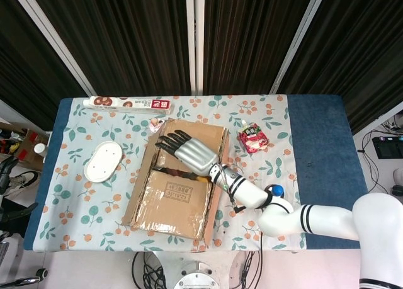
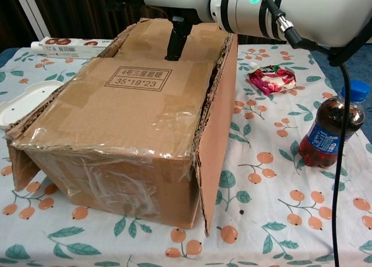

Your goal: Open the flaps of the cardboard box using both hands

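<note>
One hand, the right hand (image 1: 187, 152), lies flat above the far flap (image 1: 195, 135) of the cardboard box (image 1: 176, 175), fingers (image 1: 165, 140) extended and spread toward 10 o'clock, grasping nothing. The box sits at table centre. Its near flap (image 2: 125, 104) remains down; the side flaps stand out. A pouch (image 1: 253, 138) lies at 2 o'clock from the box, a bottle (image 2: 331, 127) at 3 o'clock, a white dish (image 1: 103, 161) at 9 o'clock.

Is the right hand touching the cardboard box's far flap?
Cannot tell. In the head view the right hand overlaps the cardboard box; in the chest view its fingers dip behind the near flap, hiding any contact.
</note>
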{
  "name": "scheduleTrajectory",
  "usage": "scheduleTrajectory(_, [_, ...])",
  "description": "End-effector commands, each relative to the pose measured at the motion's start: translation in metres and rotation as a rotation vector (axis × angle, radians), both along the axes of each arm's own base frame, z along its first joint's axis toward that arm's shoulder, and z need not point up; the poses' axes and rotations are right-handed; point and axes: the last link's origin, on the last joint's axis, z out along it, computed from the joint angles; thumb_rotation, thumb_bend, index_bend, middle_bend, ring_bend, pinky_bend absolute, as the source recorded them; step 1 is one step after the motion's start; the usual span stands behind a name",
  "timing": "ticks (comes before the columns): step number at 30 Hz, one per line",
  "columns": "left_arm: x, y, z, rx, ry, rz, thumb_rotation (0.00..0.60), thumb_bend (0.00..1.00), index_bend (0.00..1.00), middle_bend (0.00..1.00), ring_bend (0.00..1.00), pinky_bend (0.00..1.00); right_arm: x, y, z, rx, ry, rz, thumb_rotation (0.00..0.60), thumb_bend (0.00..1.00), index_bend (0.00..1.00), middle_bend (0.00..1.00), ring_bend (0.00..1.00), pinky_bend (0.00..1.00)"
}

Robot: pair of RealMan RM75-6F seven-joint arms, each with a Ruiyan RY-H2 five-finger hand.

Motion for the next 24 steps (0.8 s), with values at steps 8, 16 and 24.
scheduleTrajectory(8, [0.005, 0.002, 0.001, 0.004, 0.002, -0.012, 0.6, 0.04, 0.0, 0.03, 0.07, 0.17, 0.01, 0.004, 0.024, 0.012, -0.115, -0.014, 0.6, 0.0, 0.0, 0.0, 0.0, 0.0])
scheduleTrajectory(16, [0.013, 0.002, 0.003, 0.01, 0.01, -0.027, 0.6, 0.04, 0.0, 0.03, 0.07, 0.17, 0.017, 0.018, 0.043, 0.11, -0.217, -0.063, 0.6, 0.0, 0.0, 0.0, 0.0, 0.0])
scheduleTrajectory(24, [0.018, 0.003, 0.005, 0.016, 0.017, -0.033, 0.6, 0.04, 0.0, 0.03, 0.07, 0.17, 0.028, 0.041, 0.064, 0.225, -0.304, -0.073, 0.6, 0.0, 0.0, 0.0, 0.0, 0.0])
